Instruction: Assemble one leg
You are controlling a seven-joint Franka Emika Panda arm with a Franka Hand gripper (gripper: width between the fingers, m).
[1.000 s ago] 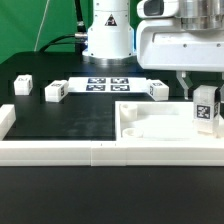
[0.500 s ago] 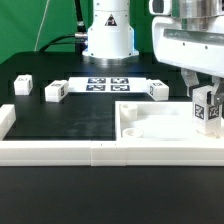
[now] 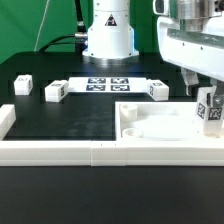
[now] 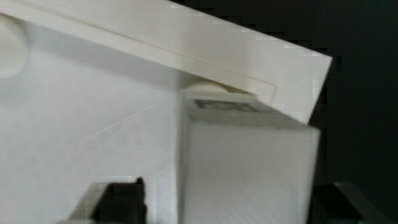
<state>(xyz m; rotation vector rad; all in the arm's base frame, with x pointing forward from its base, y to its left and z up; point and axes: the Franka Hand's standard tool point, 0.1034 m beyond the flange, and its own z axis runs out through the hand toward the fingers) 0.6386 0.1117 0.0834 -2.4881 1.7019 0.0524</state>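
Leg (image 3: 211,115) between fingers of open claw (image 3: 209,100), at tray (image 3: 150,130) corner, exterior view's right. Risk: if lowered tilted or off-centre, leg may be jammed or tray shoved.

The gripper (image 3: 210,98) and the leg (image 3: 212,113) between its fingers are shifted toward 3 o'clock in the exterior view. The leg now leans slightly in the corner of the white tray (image 3: 160,146).

Matt white plastic leg (image 3: 210,106), matt black table (image 3: 70,120)
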